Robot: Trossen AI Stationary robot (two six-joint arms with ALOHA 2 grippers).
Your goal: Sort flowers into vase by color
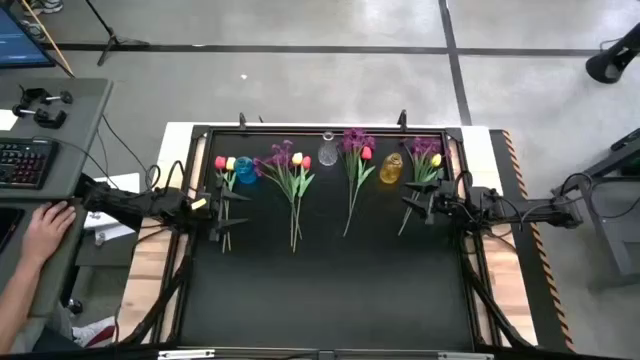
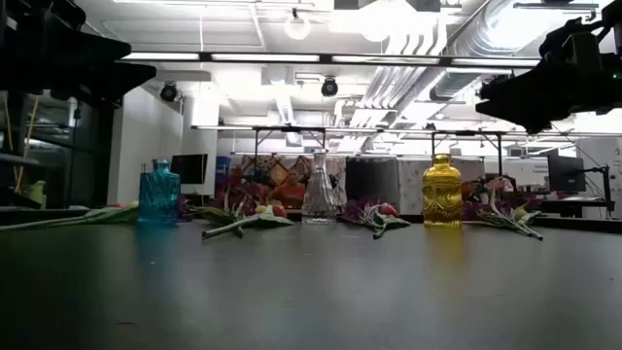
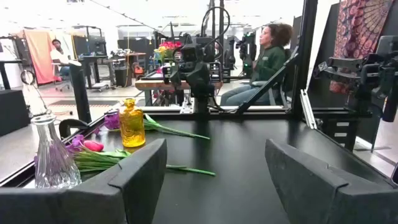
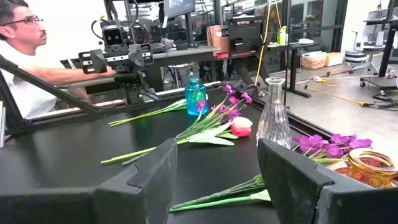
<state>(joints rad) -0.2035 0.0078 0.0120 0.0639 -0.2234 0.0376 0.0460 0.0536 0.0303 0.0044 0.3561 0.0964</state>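
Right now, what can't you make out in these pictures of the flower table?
- Low view: both grippers are partly cut off in the upper corners; their dark fingers show.
- High view: the clear vase is too small to see whether anything is inside.
- Right wrist view: the yellow vase is cut by the picture's edge.
- Low view: the flowers lie flat and overlap, so they cannot be counted.

the yellow vase (image 4: 373,167) was cut off at the lower right edge; the clear vase (image 3: 53,155) hid some flower stems.

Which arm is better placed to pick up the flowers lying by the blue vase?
Left. The open left gripper hovers right over that bunch's stems beside the blue vase; the right gripper sits across the table by the yellow vase.
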